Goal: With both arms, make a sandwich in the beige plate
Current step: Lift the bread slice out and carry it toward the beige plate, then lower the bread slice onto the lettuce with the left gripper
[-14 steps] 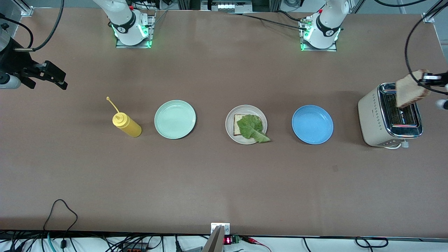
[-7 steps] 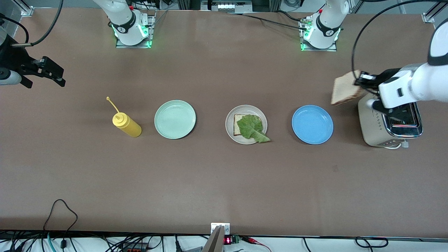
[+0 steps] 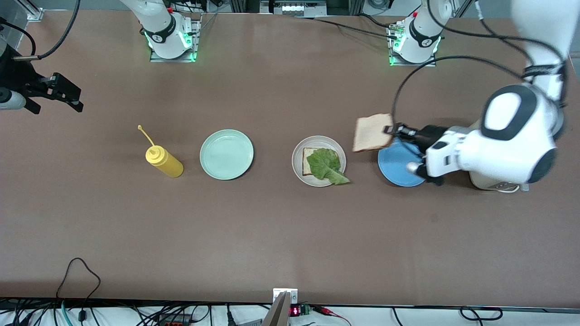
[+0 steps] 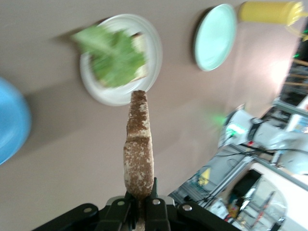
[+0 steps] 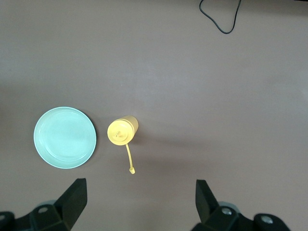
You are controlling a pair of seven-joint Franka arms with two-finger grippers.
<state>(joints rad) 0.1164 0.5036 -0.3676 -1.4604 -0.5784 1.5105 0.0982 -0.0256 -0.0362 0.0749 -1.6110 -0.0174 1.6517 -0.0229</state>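
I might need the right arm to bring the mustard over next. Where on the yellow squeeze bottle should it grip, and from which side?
Probably around the yellow squeeze bottle's round body, coming straight down from above. It stands upright beside the mint-green plate, toward the right arm's end, and the open right gripper is up over that end. Avoid the thin nozzle tip; it looks too slender and bent to hold.

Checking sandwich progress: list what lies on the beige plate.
On the beige plate lies one bread slice, with the lettuce leaf covering most of it. Anything under the leaf is hidden.
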